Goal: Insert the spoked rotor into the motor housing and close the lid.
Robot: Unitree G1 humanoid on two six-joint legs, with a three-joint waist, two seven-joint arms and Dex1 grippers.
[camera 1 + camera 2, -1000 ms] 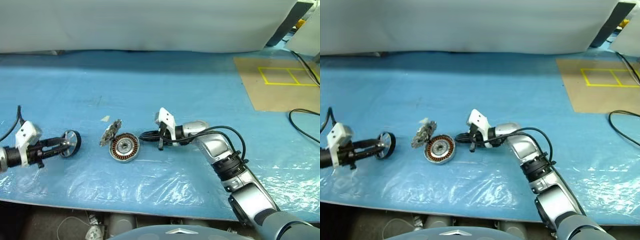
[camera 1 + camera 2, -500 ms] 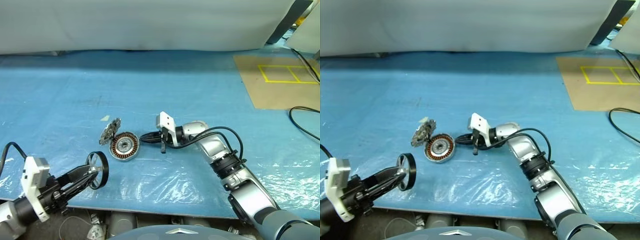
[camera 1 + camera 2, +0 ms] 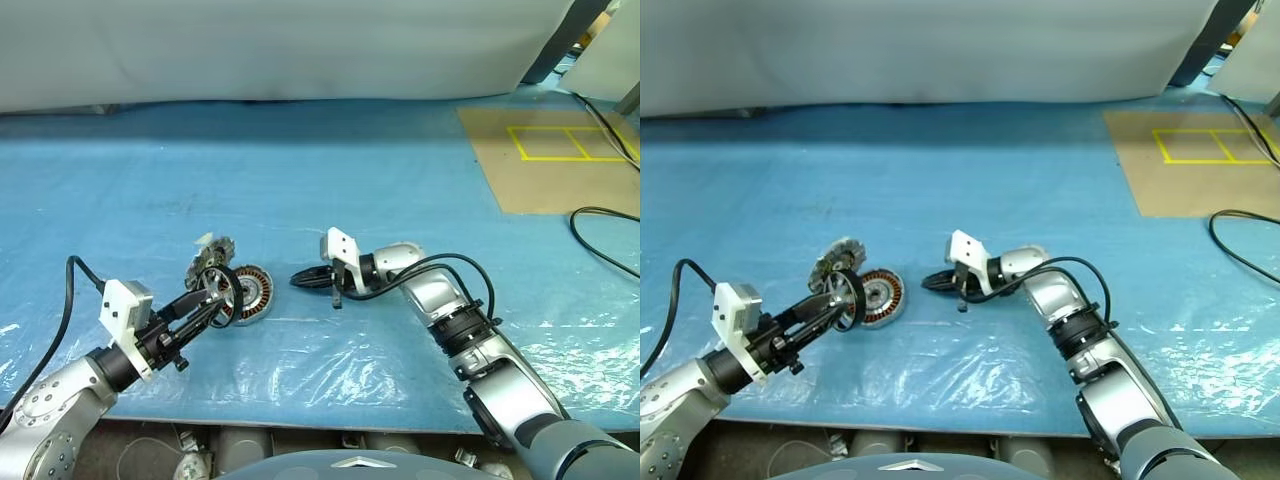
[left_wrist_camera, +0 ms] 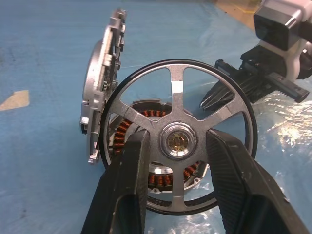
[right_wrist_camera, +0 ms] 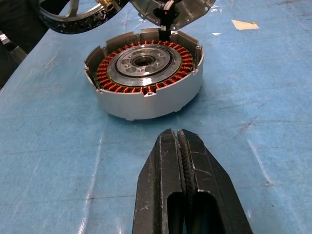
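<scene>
My left gripper [image 3: 218, 297] is shut on the spoked rotor [image 4: 177, 92], one finger [image 4: 129, 190] on each side of its hub. The black-rimmed rotor [image 3: 224, 293] is held on edge in the air, above the motor housing's left side. The housing [image 5: 146, 73] lies flat on the blue table with its copper windings facing up. The lid [image 3: 206, 264] stands tilted up at the housing's far left edge, apparently attached there. My right gripper [image 3: 298, 280] is held above the table to the right of the housing, pointing at it, shut and holding nothing, a short gap away [image 5: 176, 141].
Crinkled clear plastic sheet [image 3: 330, 370] covers the near part of the blue table. A brown board with yellow tape squares [image 3: 560, 160] lies at the back right, and a black cable [image 3: 600, 225] runs beside it. A white cloth wall [image 3: 300, 50] closes off the back.
My left arm swung in from the far left and carried the rotor across to the housing. The right gripper stayed almost where it was. The camera view shifted slightly.
</scene>
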